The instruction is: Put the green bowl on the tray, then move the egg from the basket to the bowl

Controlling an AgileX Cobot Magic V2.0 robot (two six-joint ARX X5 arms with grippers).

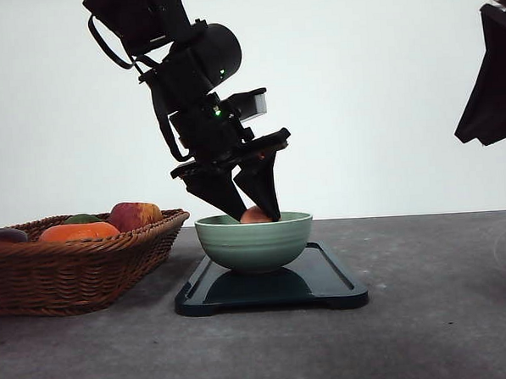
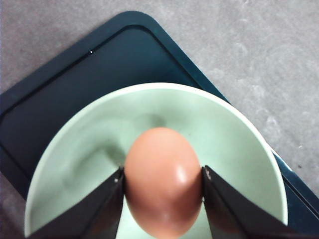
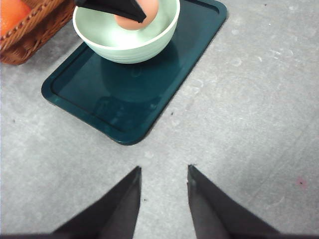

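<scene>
Egg (image 2: pixel 163 181) pinched between left gripper (image 1: pixel 252 213) fingers, dipped inside green bowl (image 1: pixel 254 240). Bowl seated on dark tray's (image 1: pixel 334 283) middle. Right gripper (image 3: pixel 164 199) parted, empty, over bare table (image 3: pixel 259 124). Wicker basket (image 1: pixel 79 271) at tray's 9 o'clock, close by. No legible writing found.

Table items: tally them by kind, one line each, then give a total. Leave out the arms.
Basket: 1
Tray: 1
Green bowl: 1
Egg: 1, held inside the bowl by the left gripper
Produce showing in the basket: 4, namely an orange fruit, a red-yellow apple, a green piece and a dark piece
Total: 8
</scene>
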